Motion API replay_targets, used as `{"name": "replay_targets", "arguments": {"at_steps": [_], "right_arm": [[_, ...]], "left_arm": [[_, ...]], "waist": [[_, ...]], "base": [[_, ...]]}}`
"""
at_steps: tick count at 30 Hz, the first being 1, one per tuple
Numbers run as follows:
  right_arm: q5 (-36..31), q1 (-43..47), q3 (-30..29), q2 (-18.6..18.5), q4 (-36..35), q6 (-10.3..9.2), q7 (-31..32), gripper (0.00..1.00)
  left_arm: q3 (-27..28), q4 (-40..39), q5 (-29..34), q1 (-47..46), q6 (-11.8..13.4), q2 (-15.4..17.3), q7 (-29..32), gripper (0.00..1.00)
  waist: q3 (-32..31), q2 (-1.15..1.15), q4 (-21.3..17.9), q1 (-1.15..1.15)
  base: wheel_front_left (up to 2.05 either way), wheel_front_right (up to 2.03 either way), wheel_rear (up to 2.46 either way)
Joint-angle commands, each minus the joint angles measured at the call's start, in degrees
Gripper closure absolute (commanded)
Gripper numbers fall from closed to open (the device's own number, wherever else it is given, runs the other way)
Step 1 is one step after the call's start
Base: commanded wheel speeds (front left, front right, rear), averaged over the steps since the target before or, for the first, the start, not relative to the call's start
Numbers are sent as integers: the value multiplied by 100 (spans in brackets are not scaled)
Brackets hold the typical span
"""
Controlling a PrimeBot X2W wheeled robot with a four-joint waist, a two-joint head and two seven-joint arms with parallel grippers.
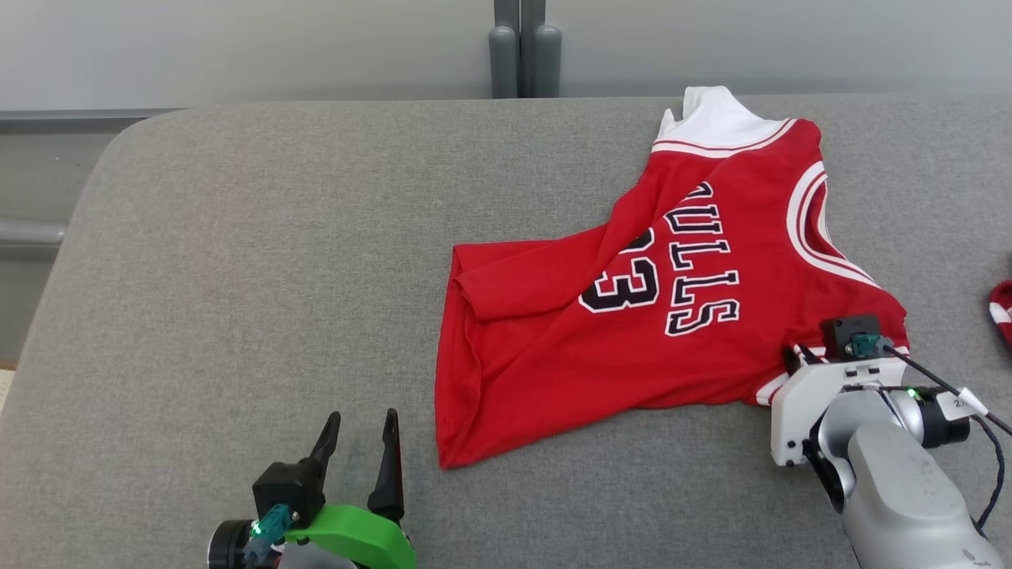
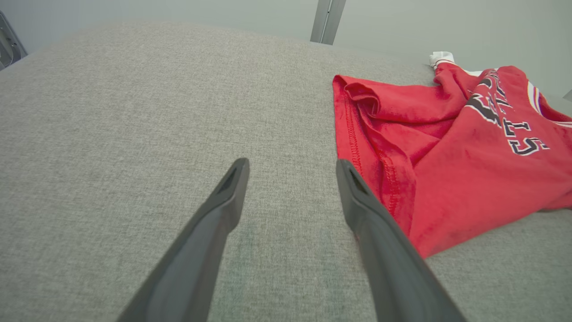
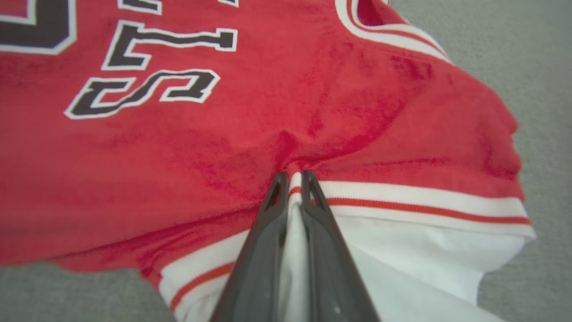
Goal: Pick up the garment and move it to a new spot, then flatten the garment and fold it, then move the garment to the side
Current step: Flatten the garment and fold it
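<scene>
Barely begun: the right pincer [image 3: 295, 176] clamped the white trim of the crumpled garment [image 1: 672, 316], the left pincer [image 1: 360, 423] stood wide and empty beside its hem, and lifting, flattening and folding remained

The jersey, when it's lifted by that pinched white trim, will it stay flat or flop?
Probably flops: the jersey lies in soft folds and bunches where the right gripper pinches it. Likely light, since it looks like thin cloth. It may drag on the grey surface rather than slide.
</scene>
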Motion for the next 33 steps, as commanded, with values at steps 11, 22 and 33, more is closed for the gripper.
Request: {"name": "replay_targets", "arguments": {"at_steps": [11, 22, 33], "right_arm": [[-358, -993, -256, 7, 186, 1, -406, 0], [-717, -880, -1225, 247, 313, 1, -1486, 0], [-11, 701, -1564, 406, -1785, 2, -1522, 0]], "left_arm": [[-79, -14, 31, -9, -50, 22, 3, 0], [-19, -84, 54, 110, 11, 21, 2, 0], [74, -269, 198, 181, 38, 22, 2, 0]], "waist": [[124, 0, 381, 0], [-14, 0, 260, 0], [-231, 0, -216, 0]], "base": [[0, 0, 0], [0, 0, 0], [0, 0, 0]]}}
